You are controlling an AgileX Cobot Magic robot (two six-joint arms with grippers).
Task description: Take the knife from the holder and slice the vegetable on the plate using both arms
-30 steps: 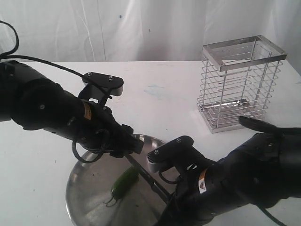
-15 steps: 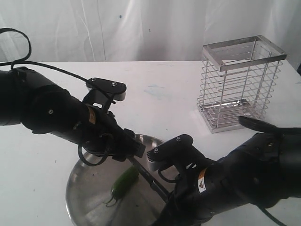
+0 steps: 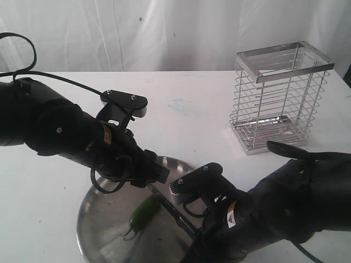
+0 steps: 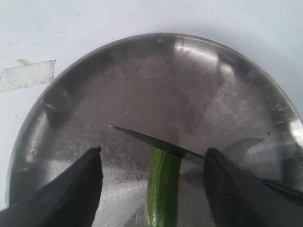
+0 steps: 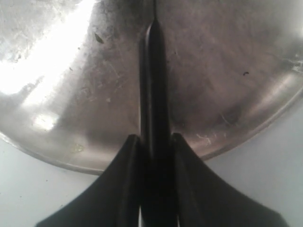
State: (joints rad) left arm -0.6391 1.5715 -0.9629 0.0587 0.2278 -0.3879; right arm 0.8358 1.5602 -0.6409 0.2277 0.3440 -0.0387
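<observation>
Since before: my right arm has shifted a little; my left arm and the vegetable lie as they did.
Right gripper: clamped on the knife handle, so the blade reaches out ahead of me over the plate.
Left gripper: fingers spread wide, holding nothing, straddling the vegetable, probably ready to pin it.
Blade: crosses the pod's far end between my left fingers, touching or just above; I cannot tell.
Holder: well beyond my right arm, standing upright.
</observation>
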